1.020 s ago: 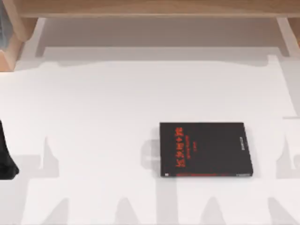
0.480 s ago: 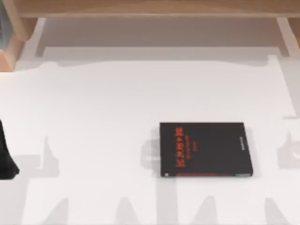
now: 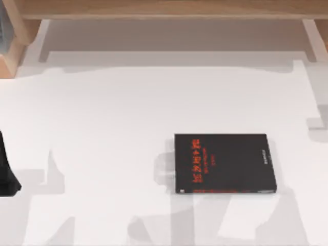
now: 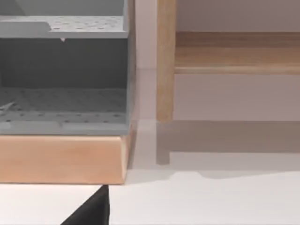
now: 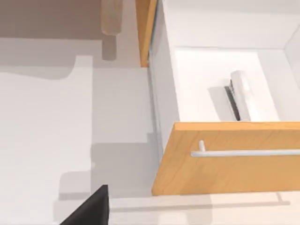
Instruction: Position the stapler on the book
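Observation:
The black book (image 3: 225,163) with red characters lies flat on the white table, right of centre in the top view. In the right wrist view the silvery-grey stapler (image 5: 243,96) lies inside an open white drawer (image 5: 206,79), behind its wooden front (image 5: 225,157) with a silver handle (image 5: 243,153). A black corner of my right gripper (image 5: 91,208) shows on the near side of that front, apart from the stapler. My left arm (image 3: 7,174) is parked at the table's far left edge, and a black part of its gripper (image 4: 93,211) shows in the left wrist view.
A wooden shelf (image 3: 164,7) runs along the back of the table. The left wrist view faces a grey perforated rack (image 4: 61,70) on a wooden base (image 4: 61,159), beside a wooden post (image 4: 165,61). Bare white table (image 3: 102,118) spreads left of the book.
The shadows along the table's front and right edges have shifted and changed shape. The book and the left arm have not moved.

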